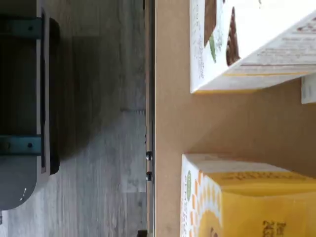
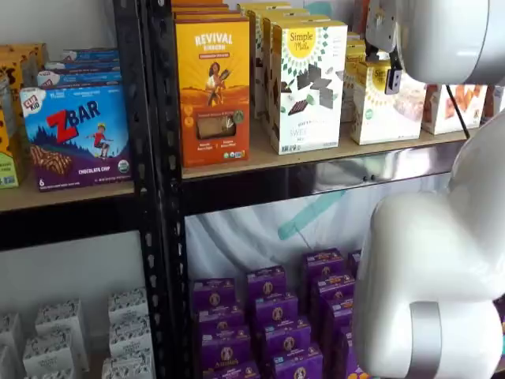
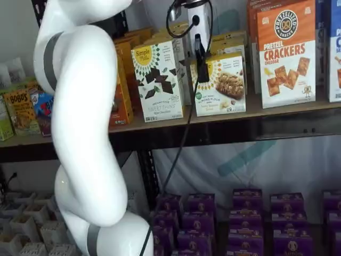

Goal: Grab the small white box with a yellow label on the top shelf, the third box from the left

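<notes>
1. The small white box [image 3: 220, 85] sits on the top shelf [image 3: 287, 109], near the front edge.
2. It has a yellow sun mark and a snack picture on its front.
3. A tall white box [image 3: 158, 81] with dark chocolate shapes stands just to one side of it.
4. An orange-topped crackers box [image 3: 286, 53] stands on its other side, a bit apart.
5. In a shelf view the gripper [image 3: 200, 58] hangs down in front of the small white box.
6. Only one black finger shows there, seen from the side, with a cable beside it.
7. So one cannot tell if the gripper is open or closed, or if it holds the box.
8. The robot's big white arm [image 3: 80, 128] stands in front of the shelves.
9. In the wrist view, the small white box [image 1: 247, 197] and the tall white box [image 1: 247, 44] sit apart, with bare tan shelf between them.
10. Purple boxes [image 2: 268, 316] fill the shelf below.
</notes>
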`<action>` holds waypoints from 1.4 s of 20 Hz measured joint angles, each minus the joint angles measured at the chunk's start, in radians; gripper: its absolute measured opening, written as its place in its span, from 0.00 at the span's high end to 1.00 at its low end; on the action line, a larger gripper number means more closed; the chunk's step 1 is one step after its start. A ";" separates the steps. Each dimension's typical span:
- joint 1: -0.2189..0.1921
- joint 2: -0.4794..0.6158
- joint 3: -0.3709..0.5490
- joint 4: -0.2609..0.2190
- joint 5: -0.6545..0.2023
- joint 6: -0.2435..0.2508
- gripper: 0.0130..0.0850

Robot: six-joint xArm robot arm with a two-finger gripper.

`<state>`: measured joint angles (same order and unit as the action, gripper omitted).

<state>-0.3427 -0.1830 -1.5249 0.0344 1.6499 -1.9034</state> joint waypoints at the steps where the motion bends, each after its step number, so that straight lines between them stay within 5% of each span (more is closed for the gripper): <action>1: 0.000 -0.001 0.002 0.000 -0.002 0.000 0.17; 4: 0.001 -0.003 0.005 0.001 -0.005 0.001 0.28; 10: 0.000 -0.006 0.010 0.005 -0.009 0.001 0.28; 16: -0.002 -0.011 0.016 0.015 -0.013 -0.001 0.50; 21: -0.003 -0.014 0.018 0.017 -0.012 -0.001 0.50; 25: -0.006 -0.017 0.019 0.025 -0.011 -0.003 0.67; 28: -0.008 -0.017 0.018 0.028 -0.010 -0.004 0.67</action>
<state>-0.3503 -0.2004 -1.5070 0.0623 1.6398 -1.9076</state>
